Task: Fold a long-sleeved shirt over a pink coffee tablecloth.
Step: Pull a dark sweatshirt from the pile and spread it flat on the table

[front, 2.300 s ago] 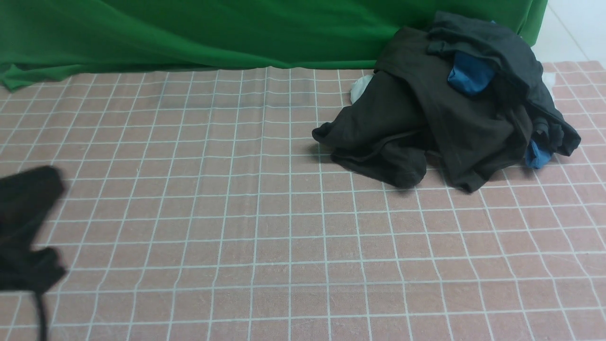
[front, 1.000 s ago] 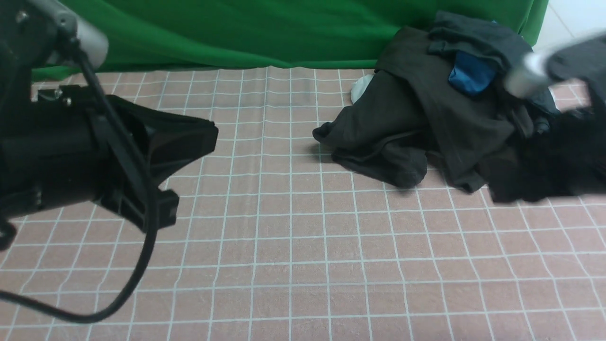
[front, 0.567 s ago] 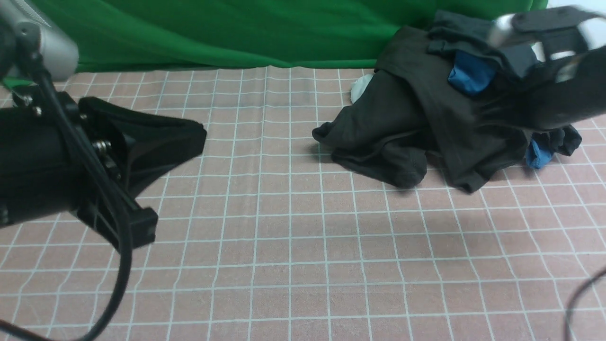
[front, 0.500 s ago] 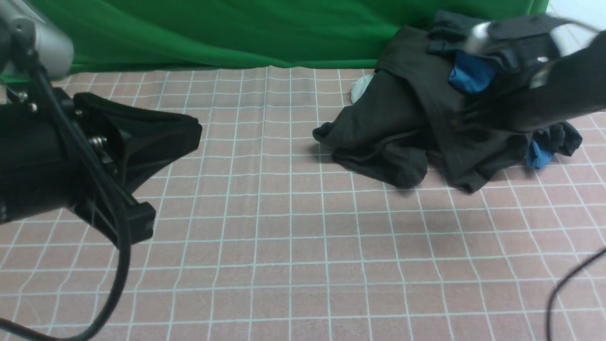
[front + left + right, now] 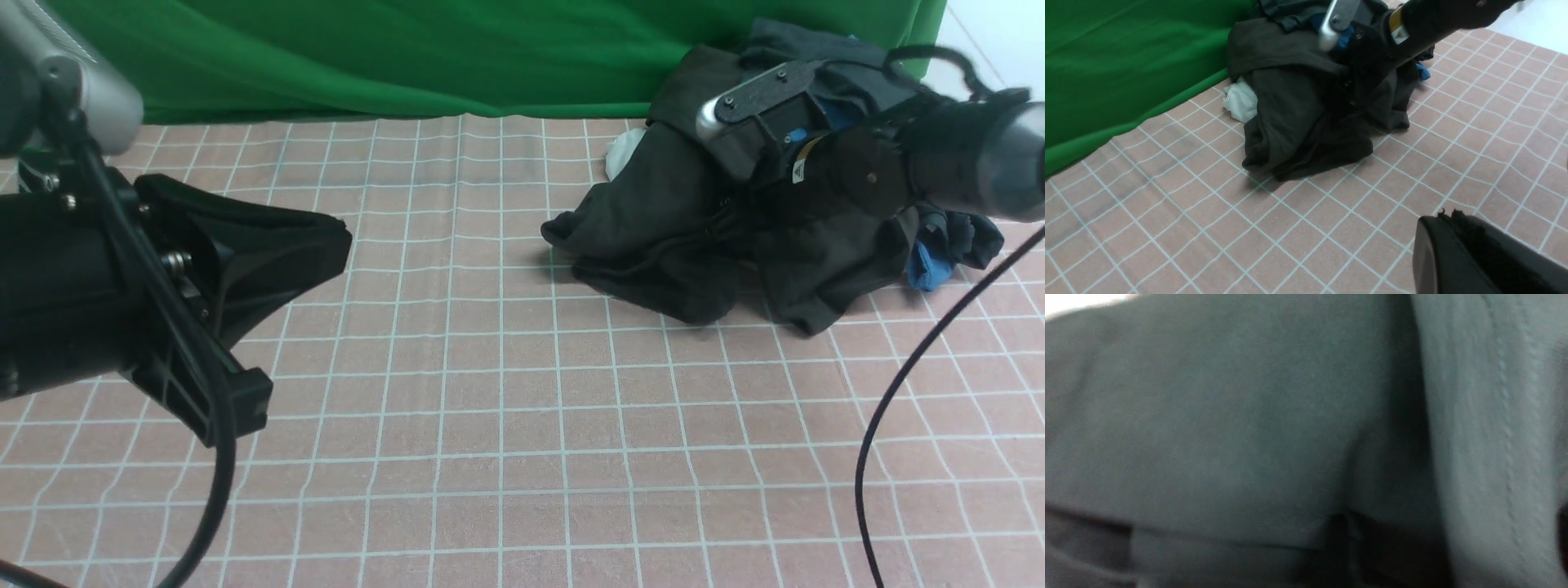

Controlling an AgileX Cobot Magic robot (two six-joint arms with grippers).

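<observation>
The long-sleeved shirt (image 5: 653, 220) lies crumpled in a black heap at the back right of the pink coffee tablecloth (image 5: 522, 408), a dusty pink cloth with a white grid. My right gripper (image 5: 747, 208) is pushed down into the top of the heap, so its fingers are hidden in the folds. The right wrist view is filled by dark cloth (image 5: 1249, 416) at very close range. My left gripper (image 5: 339, 237) hovers over the left of the cloth, shut and empty. From the left wrist I see its tip (image 5: 1447, 218), the shirt (image 5: 1298, 122) and the right gripper (image 5: 1351, 77).
A dark grey garment (image 5: 784, 41) bunched with blue cloth (image 5: 922, 265) sits on and behind the shirt. A white garment (image 5: 622, 151) peeks out at its back left. Green cloth (image 5: 367, 57) hangs along the back edge. The right arm's black cable (image 5: 890, 408) loops over the front right.
My left arm came in from the left edge and now holds over the left side. My right arm swung in from the right and dropped into the clothes heap.
</observation>
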